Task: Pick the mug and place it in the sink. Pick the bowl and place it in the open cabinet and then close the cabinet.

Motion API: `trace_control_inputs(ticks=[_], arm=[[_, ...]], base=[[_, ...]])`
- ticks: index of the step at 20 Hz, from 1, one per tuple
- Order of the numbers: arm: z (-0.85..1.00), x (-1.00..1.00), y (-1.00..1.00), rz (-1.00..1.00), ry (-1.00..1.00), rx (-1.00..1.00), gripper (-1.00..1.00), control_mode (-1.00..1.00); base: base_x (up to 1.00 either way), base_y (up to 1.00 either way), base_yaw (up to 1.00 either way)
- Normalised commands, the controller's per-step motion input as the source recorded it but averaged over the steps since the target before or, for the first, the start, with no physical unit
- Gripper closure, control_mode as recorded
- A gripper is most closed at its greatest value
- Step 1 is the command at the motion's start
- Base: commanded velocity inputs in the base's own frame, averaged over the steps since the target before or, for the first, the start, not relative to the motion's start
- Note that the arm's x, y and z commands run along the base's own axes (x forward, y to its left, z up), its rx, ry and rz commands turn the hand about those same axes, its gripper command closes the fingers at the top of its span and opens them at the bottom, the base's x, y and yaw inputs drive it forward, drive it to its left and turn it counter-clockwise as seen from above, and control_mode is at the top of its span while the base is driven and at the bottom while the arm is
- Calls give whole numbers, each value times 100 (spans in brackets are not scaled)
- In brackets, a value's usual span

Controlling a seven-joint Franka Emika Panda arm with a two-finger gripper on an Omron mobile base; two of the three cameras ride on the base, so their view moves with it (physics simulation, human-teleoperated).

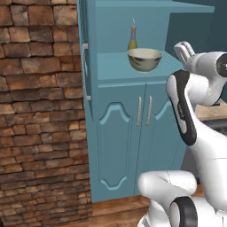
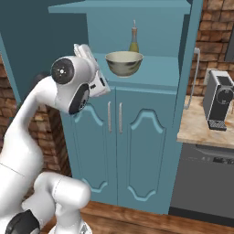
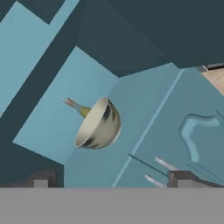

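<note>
From where I sat, the bowl (image 2: 124, 63) was resting on the open cabinet's (image 2: 157, 73) shelf, just in front of a slim bottle (image 2: 134, 42). My gripper (image 3: 109, 178) hung near it, jaws spread wide and holding nothing. I judged the bowl step done, with only closing the upper doors left.

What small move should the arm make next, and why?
Probably reach for the open cabinet door to swing it shut. The bowl already sits on the cabinet shelf in front of the bottle, and the gripper is open, empty and apart from the bowl.
</note>
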Motion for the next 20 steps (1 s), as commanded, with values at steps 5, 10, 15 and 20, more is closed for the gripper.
trace_control_inputs(ticks=[5, 10, 15, 20], arm=[[0, -93, 55, -16, 15, -39, -100, -100], [1, -84, 44, -1, 0, -21, -100, -100], [0, -100, 14, 0, -3, -4, -100, -100], [1, -100, 26, 0, 0, -9, -100, -100]], base=[[0, 0, 0], [0, 0, 0], [0, 0, 0], [0, 0, 0]])
